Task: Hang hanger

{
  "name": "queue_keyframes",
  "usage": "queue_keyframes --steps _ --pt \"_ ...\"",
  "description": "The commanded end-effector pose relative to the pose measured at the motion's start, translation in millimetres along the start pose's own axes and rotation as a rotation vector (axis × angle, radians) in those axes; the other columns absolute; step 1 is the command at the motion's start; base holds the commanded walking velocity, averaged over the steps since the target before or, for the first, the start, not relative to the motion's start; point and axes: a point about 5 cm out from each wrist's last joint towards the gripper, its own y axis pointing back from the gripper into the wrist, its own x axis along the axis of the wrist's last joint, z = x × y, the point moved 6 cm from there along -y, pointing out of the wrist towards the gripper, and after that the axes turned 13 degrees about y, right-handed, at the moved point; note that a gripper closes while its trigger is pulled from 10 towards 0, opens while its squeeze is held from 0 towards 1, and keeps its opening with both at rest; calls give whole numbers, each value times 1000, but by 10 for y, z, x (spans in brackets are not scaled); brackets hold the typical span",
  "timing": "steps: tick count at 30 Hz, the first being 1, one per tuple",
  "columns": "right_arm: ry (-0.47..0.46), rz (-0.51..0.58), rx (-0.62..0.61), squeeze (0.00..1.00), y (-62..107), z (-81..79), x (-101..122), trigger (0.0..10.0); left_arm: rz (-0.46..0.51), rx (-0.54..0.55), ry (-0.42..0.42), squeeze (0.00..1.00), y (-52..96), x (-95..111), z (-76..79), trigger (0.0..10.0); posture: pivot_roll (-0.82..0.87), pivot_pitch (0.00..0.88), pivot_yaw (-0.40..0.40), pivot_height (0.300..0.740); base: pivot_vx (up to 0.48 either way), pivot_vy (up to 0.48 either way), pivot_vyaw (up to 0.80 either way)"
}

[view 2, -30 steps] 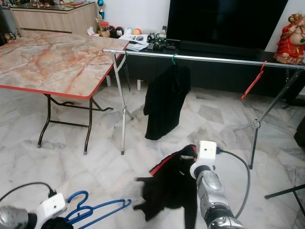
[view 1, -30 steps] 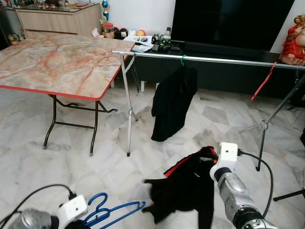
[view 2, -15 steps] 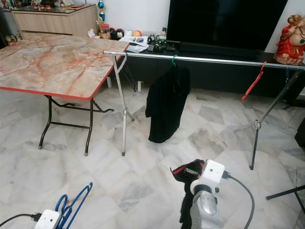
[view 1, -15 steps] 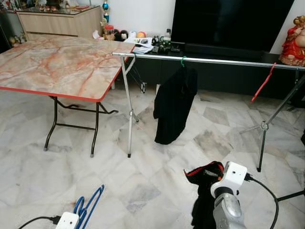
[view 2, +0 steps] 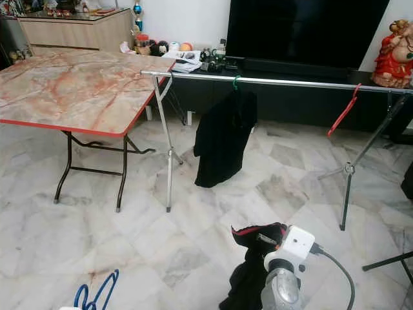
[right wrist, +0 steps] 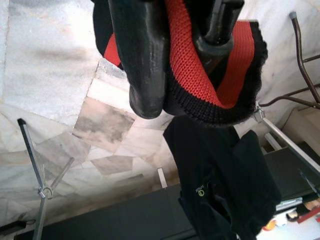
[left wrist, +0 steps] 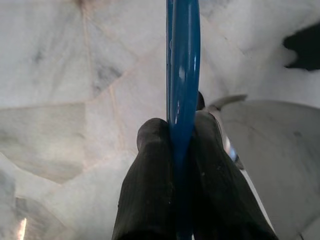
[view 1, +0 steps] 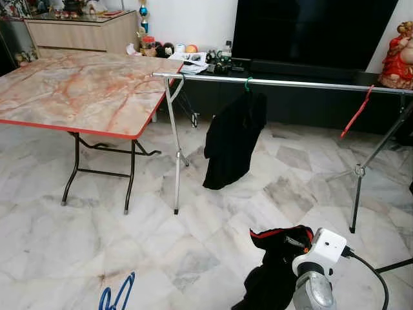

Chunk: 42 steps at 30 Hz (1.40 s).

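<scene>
Left hand (left wrist: 181, 150) is clamped tight on a blue hanger (left wrist: 182, 75), the plastic pinched between its two black fingers (left wrist: 150, 190) and held low over the marble floor (view 1: 97, 245); from the head camera the hanger's blue loops (view 1: 116, 298) peek up at the bottom edge. Right hand (right wrist: 182, 55) grips a black garment with a red collar (right wrist: 200, 90), fingers closed on the knit band, and the cloth (view 1: 274, 271) hangs bunched below the wrist. Further out stands a metal clothes rail (view 1: 290, 82) on tripod legs, well apart from both hands. On it a black shirt (view 1: 232, 139) already hangs from a green hook, and a red hanger (view 1: 356, 111) dangles bare toward the right end. To the left is a marble-patterned folding surface (view 1: 84, 90) with a red edge. As I judge it, one piece is hung, but this garment is not yet on the blue hanger, so dressing the hanger, carrying it to the rail and hooking it on all remain.
</scene>
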Motion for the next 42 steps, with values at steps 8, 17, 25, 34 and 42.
queue_keyframes --steps 8,17,25,34,42 --pt "45 47 45 0 -15 -129 150 10000 -21 3 -9 0 8 -54 -25 10000 170 0 -11 740 0 480 0" --pt "39 54 43 0 -63 -145 219 10000 -30 -4 -24 0 -7 -53 20 10000 179 0 -11 740 0 480 0" --pt "51 62 47 0 -90 -160 263 10000 -39 11 -11 0 -9 -62 -4 10000 189 0 -12 740 0 480 0" --pt "57 60 40 0 -109 -170 275 10000 -49 21 -5 0 0 -61 -63 10000 184 0 -4 740 0 480 0" --pt "79 71 42 0 -120 -166 311 10000 -58 41 -4 0 23 -40 -191 10000 173 0 -4 740 0 480 0"
